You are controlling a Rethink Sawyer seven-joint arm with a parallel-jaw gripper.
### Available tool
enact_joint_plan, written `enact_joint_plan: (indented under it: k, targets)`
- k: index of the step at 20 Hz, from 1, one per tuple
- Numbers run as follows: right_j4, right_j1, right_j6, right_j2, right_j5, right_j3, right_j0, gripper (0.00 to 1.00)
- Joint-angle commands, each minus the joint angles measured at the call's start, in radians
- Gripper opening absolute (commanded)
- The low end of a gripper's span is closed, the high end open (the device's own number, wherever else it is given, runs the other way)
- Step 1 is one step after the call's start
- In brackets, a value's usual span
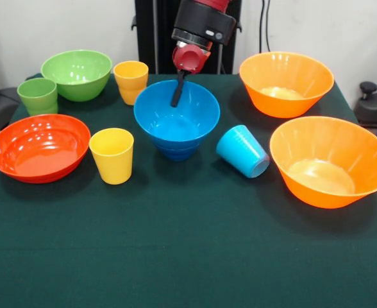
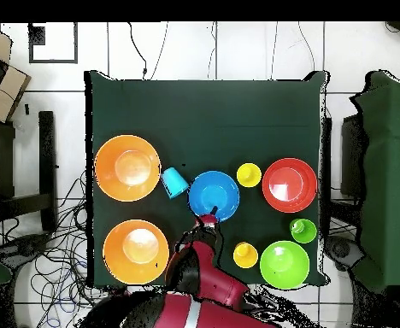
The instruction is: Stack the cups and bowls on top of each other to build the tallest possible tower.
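A light blue bowl (image 1: 177, 115) stands at mid-table on a darker blue piece (image 1: 176, 153), forming a low pile; it also shows in the overhead view (image 2: 214, 195). My gripper (image 1: 175, 101) reaches down at this bowl's far rim, with a black part inside the bowl (image 2: 212, 211). A light blue cup (image 1: 242, 151) lies on its side beside the pile. A yellow cup (image 1: 111, 155) and a red-orange bowl (image 1: 40, 146) stand on the other side. Another yellow cup (image 1: 131, 81), a green cup (image 1: 38, 96) and a green bowl (image 1: 77, 74) stand further back.
Two large orange bowls (image 1: 286, 82) (image 1: 331, 160) stand on the right of the front view. The green tablecloth (image 1: 188, 256) stretches to the near edge. The robot's pedestal (image 1: 156, 32) is behind the table.
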Motion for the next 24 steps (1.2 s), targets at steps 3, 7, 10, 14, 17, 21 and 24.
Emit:
enact_joint_plan:
  k: [3,7,10,14,17,21,24]
  targets:
    - [-0.054,-0.053,-0.093,0.019,0.376,-0.146,-0.070,1.00]
    - [-0.113,-0.130,-0.097,0.002,0.476,-0.117,-0.125,1.00]
    - [-0.196,-0.178,-0.110,0.047,0.541,-0.110,-0.229,1.00]
    - [-0.247,-0.188,-0.094,0.084,0.568,-0.124,-0.277,1.00]
    - [-0.253,-0.171,-0.065,0.092,0.558,-0.140,-0.264,1.00]
    - [-0.262,-0.168,-0.040,0.108,0.545,-0.151,-0.259,1.00]
    - [-0.272,-0.175,-0.029,0.141,0.548,-0.157,-0.280,1.00]
